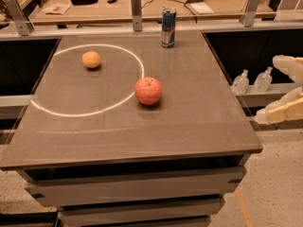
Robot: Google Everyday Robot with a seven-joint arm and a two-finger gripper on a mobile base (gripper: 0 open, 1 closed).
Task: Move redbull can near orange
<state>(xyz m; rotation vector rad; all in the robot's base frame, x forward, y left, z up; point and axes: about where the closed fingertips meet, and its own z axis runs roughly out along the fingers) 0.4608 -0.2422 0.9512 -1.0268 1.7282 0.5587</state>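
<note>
Grey-brown laminate covered the table (203,108), whose front edge ran across the lower part of the view and whose right edge slanted back toward the far right corner. A thin white ring (140,74) was drawn on its left half. The redbull can (168,27) stood upright close to the far edge, well right of its middle and just outside the ring. The orange (91,59) lay inside the ring near its far left arc, well apart from the can. Bare tabletop stretched between the two, crossed only by the white line. A red apple (148,91) sat on the ring's right side, nearer the front than either, and off the straight line from can to orange.

The gripper (267,90) hung off the table's right edge, beside it and well apart from the can. Its two cream fingers (284,110) were spread wide, one above the other in the view, and held and touched nothing.

Two small clear bottles (240,82) stood on a low ledge just right of the table, behind the gripper as the camera saw it. A metal post (136,4) rose behind the far edge, just left of the can, with a light wooden bench (156,1) carrying cables and papers beyond.
</note>
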